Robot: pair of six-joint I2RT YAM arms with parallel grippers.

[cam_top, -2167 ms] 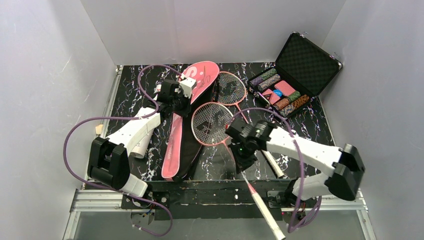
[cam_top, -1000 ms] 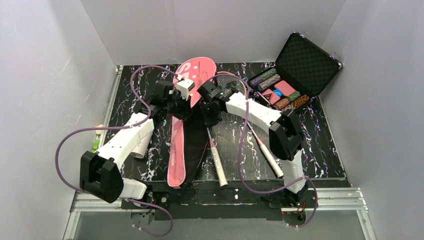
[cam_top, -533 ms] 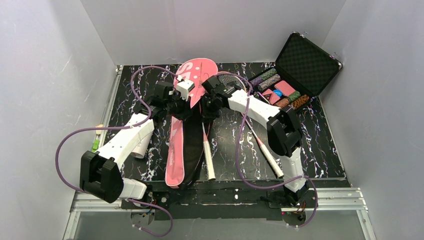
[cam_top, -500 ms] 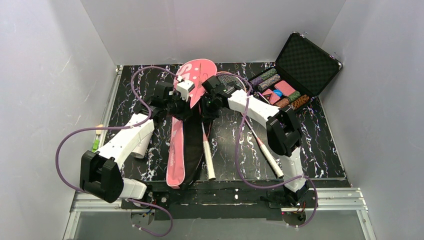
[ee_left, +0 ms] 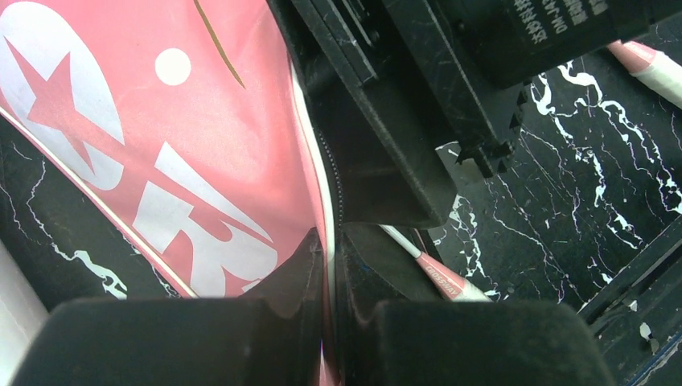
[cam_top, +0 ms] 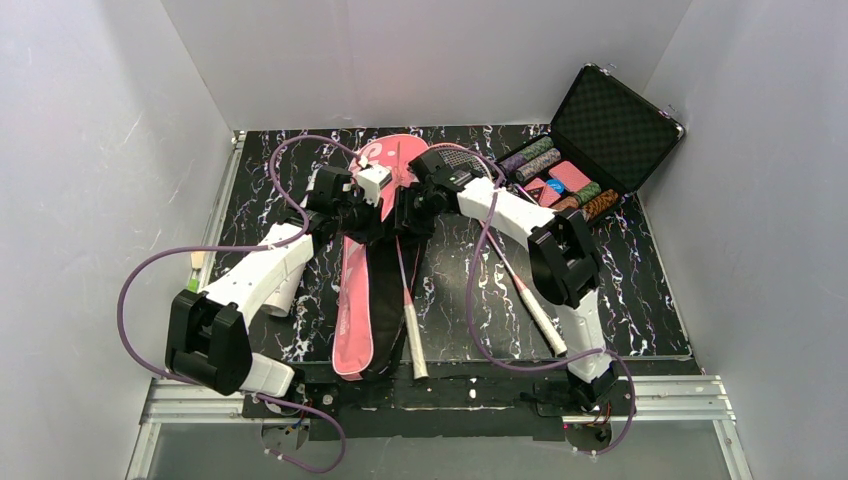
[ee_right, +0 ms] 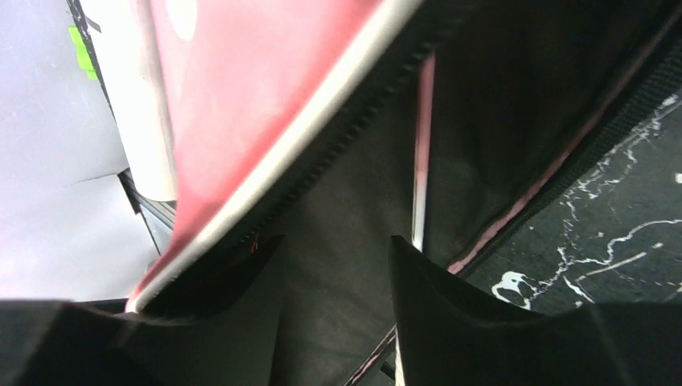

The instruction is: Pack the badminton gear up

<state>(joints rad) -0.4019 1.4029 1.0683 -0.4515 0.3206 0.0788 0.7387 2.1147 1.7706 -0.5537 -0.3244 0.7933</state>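
**Bag flap pinched, one racket part-way in**

The pink racket bag lies lengthwise down the centre-left of the desk, its wide end toward the top of the overhead view and its narrow end near the bottom edge. The left end effector is closed on the bag's zip edge, and in the left wrist view the pink flap's rim runs straight between the fingers.

The right end effector sits just right of it at the bag's mouth. Its fingers stand apart and grip nothing, and the black lining fills the gap between them.

One racket rests with its white handle sticking out toward the bottom centre of the frame. Its thin pink-and-white shaft runs up into the dark opening, and the head is hidden.

The second racket lies on the desk to the right, partly covered by the right arm, with its handle pointing to the lower right.

A white tube shows at the left, half under the left arm. A black case stands open at the upper right, with chip rolls inside.
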